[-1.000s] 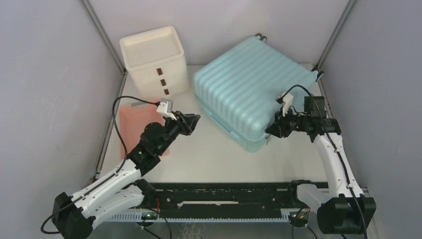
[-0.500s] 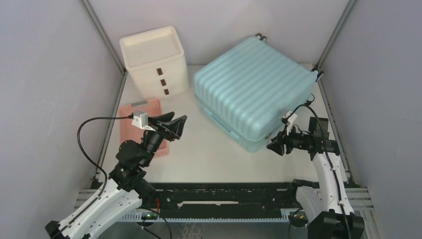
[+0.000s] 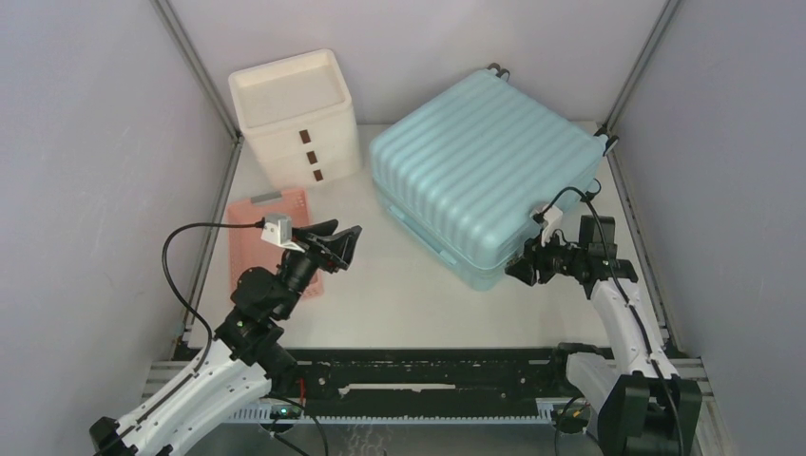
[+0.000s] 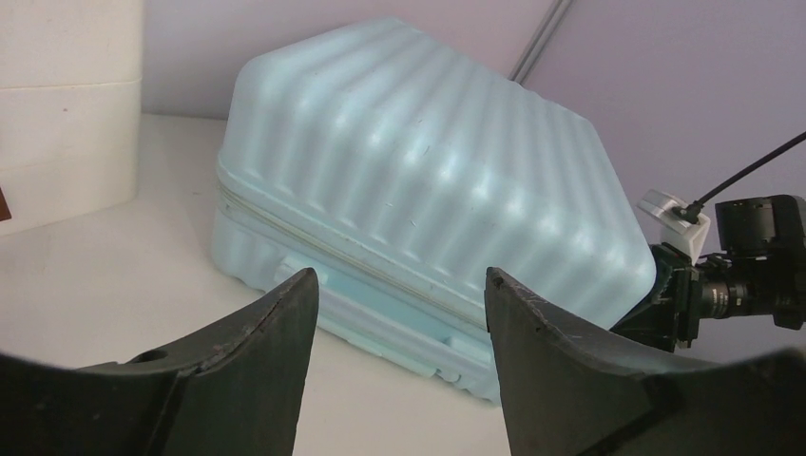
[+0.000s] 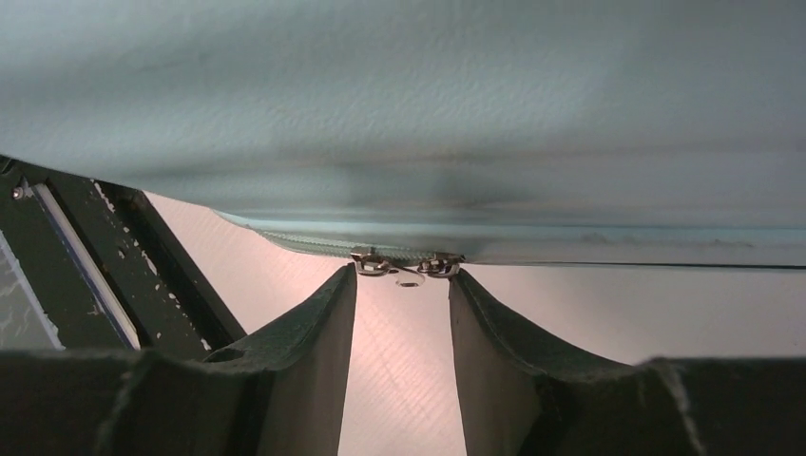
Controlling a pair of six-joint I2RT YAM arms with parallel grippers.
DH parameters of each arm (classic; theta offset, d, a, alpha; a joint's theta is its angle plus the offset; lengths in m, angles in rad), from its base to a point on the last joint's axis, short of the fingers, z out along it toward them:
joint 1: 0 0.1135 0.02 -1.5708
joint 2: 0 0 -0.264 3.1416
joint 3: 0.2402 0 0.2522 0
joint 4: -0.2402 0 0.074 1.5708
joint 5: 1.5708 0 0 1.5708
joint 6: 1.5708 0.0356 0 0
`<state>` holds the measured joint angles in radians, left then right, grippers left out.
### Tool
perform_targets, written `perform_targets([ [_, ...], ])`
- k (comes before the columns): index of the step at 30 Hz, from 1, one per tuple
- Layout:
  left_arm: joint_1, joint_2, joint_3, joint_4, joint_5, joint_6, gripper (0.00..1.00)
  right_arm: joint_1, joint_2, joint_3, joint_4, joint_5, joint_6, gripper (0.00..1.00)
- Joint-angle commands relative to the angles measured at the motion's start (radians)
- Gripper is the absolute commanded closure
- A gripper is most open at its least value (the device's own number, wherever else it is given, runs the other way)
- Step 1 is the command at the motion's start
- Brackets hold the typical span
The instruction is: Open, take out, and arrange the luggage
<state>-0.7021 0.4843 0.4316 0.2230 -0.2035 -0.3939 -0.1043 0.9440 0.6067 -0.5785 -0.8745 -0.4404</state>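
Observation:
The luggage (image 3: 485, 161) is a large pale blue ribbed suitcase lying shut at the back right of the table. In the left wrist view the luggage (image 4: 428, 190) shows its zip seam and side handle. My left gripper (image 3: 344, 242) hovers left of it, well apart. Its jaws stand open (image 4: 399, 277) with nothing between them. My right gripper (image 3: 513, 269) sits at the suitcase's near corner. In the right wrist view it is open (image 5: 402, 275), and two metal zipper pulls (image 5: 407, 266) on the seam of the luggage (image 5: 399, 95) lie right at its fingertips.
A white three-drawer box (image 3: 295, 119) stands at the back left, next to the suitcase. A pink basket (image 3: 271, 242) lies on the left, partly under my left arm. A black rail (image 3: 428, 375) runs along the table's near edge.
Both grippers have opened wider. My left arm has pulled back from the suitcase toward the near left. My right gripper has dropped lower at the suitcase's near corner.

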Motion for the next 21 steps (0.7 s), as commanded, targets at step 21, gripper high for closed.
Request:
perform_targets([
  [21,-0.003,0.115,0.017,0.119,0.060,-0.028,0.32,0.042,-0.069,-0.012,0.049,-0.024,0.093,0.90],
])
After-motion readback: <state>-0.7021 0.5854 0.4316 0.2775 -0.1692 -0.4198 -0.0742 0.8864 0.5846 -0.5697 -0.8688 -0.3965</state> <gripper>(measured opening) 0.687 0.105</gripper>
